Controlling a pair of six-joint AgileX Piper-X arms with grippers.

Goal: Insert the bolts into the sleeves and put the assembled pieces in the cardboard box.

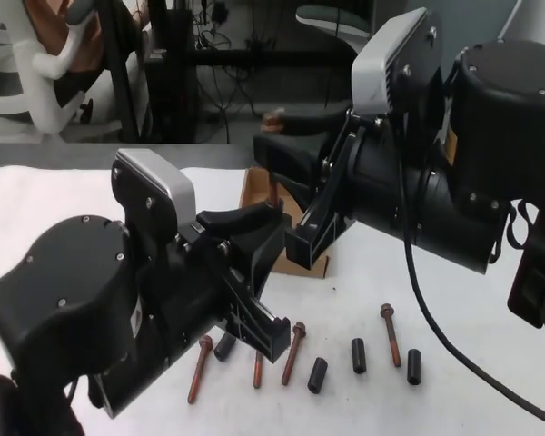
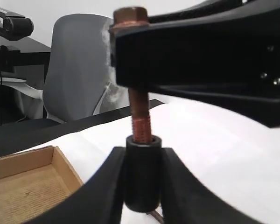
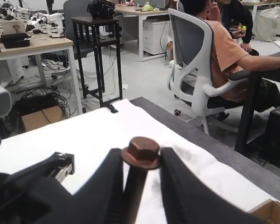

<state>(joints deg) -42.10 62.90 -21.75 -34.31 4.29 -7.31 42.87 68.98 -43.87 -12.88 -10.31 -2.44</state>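
We see the right gripper pinching a copper bolt under its head, its threaded tip entering the black sleeve clamped by the left gripper, beside the partly cut-off cardboard box.

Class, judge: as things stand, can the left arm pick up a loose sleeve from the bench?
Probably not yet. The left gripper is shut on a sleeve, with the bolt in the right gripper tipped into it. Loose sleeves lie unobstructed nearby, but its grip is taken.
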